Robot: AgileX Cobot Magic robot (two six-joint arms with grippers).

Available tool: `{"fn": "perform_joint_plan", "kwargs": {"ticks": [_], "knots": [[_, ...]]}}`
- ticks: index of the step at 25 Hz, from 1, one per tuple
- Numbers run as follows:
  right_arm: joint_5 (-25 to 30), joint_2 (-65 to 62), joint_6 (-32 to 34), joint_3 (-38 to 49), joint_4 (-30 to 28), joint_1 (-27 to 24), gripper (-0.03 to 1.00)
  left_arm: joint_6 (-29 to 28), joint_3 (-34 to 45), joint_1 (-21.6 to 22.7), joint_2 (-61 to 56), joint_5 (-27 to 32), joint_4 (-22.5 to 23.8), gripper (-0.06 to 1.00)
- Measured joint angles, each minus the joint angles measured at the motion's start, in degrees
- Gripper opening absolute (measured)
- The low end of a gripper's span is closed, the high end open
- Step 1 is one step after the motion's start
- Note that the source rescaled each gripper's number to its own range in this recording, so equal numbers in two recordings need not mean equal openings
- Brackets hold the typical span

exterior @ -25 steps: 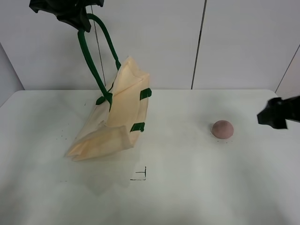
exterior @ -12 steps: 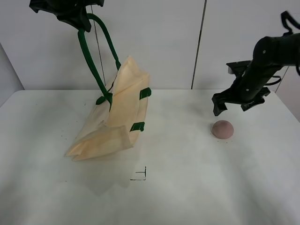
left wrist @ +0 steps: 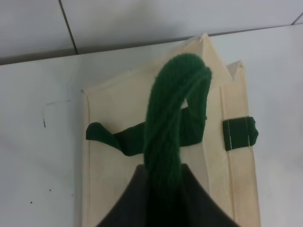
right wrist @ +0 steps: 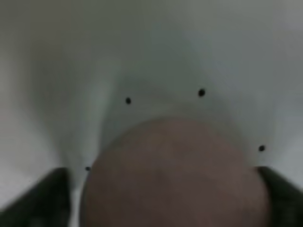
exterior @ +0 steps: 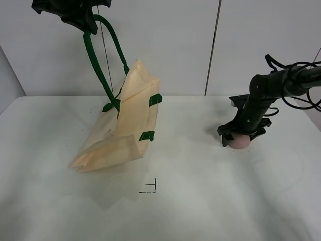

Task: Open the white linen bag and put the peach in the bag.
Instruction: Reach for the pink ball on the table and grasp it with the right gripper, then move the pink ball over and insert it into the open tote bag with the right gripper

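My left gripper (exterior: 83, 20) is raised high at the back left, shut on the dark green handle (exterior: 98, 60) of the white linen bag (exterior: 125, 125). The bag hangs tilted with its lower edge on the table. The left wrist view shows the handle (left wrist: 173, 118) running into the jaws above the cream cloth (left wrist: 113, 189). The peach (exterior: 242, 142) sits on the table at the right. My right gripper (exterior: 239, 135) is down over it, open. In the right wrist view the peach (right wrist: 175, 179) lies between the fingertips (right wrist: 47, 194), with a small gap on one side.
The white table (exterior: 200, 201) has a small black corner mark (exterior: 152, 188) at centre front. A white panelled wall (exterior: 165, 45) stands behind. The right arm's cables (exterior: 301, 70) hang at the far right.
My right arm has swung in from the right edge and come down over the peach. The left gripper and the bag have not moved.
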Motion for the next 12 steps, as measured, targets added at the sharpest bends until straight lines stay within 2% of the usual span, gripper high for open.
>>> {"fn": "perform_joint_plan", "kwargs": {"ticks": [1,3,5,6,7,12], "knots": [[-0.1,0.0,0.3,0.0,-0.1,0.0,0.67,0.0,0.0,0.0,0.0,0.0,0.0,0.0],[-0.1,0.0,1.0,-0.1,0.0,0.0,0.34,0.0,0.0,0.0,0.0,0.0,0.0,0.0],[0.3,-0.5,1.4,-0.4,0.1,0.0,0.08,0.0,0.0,0.0,0.0,0.0,0.0,0.0],[0.4,-1.1,1.4,-0.4,0.4,0.0,0.02,0.0,0.0,0.0,0.0,0.0,0.0,0.0],[0.8,-1.6,1.4,-0.4,0.9,0.0,0.0,0.0,0.0,0.0,0.0,0.0,0.0,0.0],[1.6,-8.5,-0.9,-0.4,4.5,0.0,0.0,0.0,0.0,0.0,0.0,0.0,0.0,0.0]]}}
